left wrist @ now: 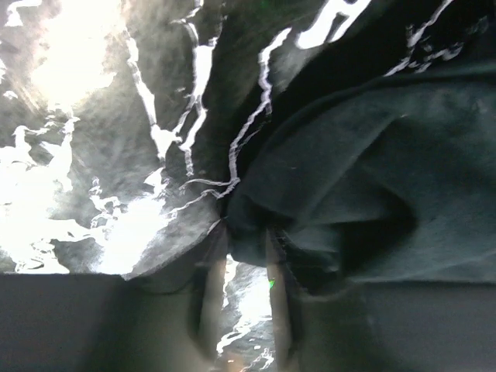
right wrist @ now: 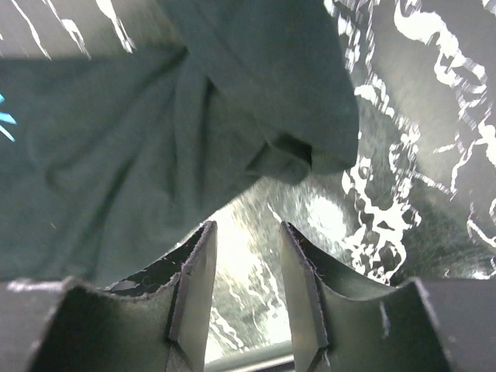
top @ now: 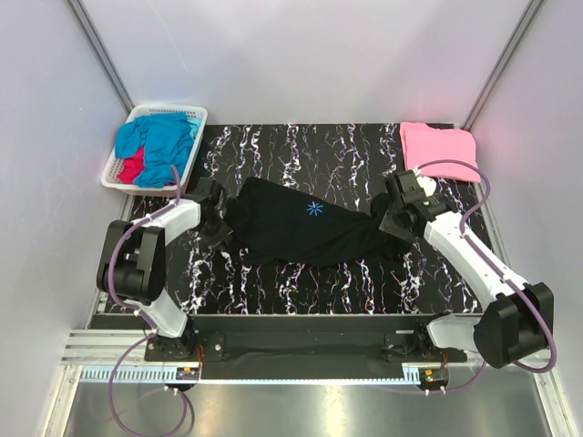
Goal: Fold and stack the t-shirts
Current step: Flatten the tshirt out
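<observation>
A large black t-shirt (top: 301, 232) with a small blue star print lies bunched across the middle of the marbled table (top: 301, 150). My left gripper (top: 219, 226) is at its left end; in the left wrist view (left wrist: 244, 242) the jaws stand apart with the shirt's edge (left wrist: 364, 178) at the fingertips. My right gripper (top: 387, 224) is at its right end, open (right wrist: 248, 226), with the cloth (right wrist: 155, 139) just beyond the tips and table showing between the fingers. A folded pink t-shirt (top: 439, 151) lies at the back right. Bright blue (top: 164, 135) and red (top: 133, 167) t-shirts lie in the basket.
The white slotted basket (top: 195, 114) stands at the back left corner, on the table. White walls close in the back and sides. Bare marbled table shows in front of the black shirt (top: 301, 287) and behind it.
</observation>
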